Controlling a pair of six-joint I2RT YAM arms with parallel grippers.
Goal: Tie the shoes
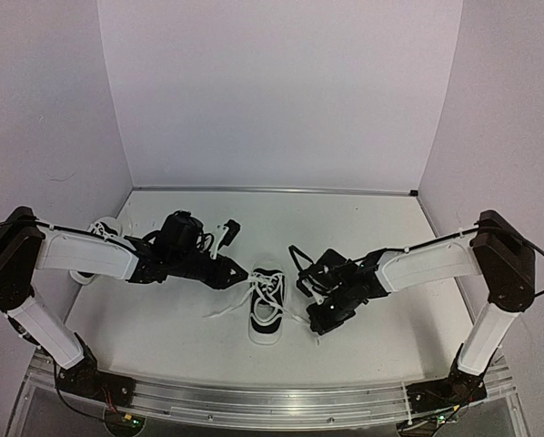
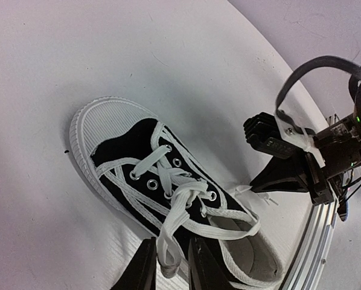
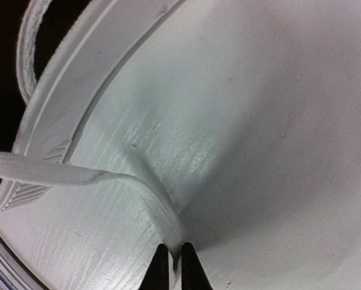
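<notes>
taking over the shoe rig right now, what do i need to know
Left claw: fingers either side of a lace loop, grip unclear.
Right claw: shut on one lace end, drawn out sideways.
Centre sneaker between both claws, loosely laced, no bow. Second sneaker far left, partly behind the left arm.
Done: one lace end reached. Left: knot and bow here, then the second sneaker.

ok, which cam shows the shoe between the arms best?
Left wrist: the shoe is large in frame, with toe cap, eyelets and lace crossings clear. Top external shows it whole but small. Right wrist shows only its white sole edge and one lace pinched in the right gripper.
</notes>
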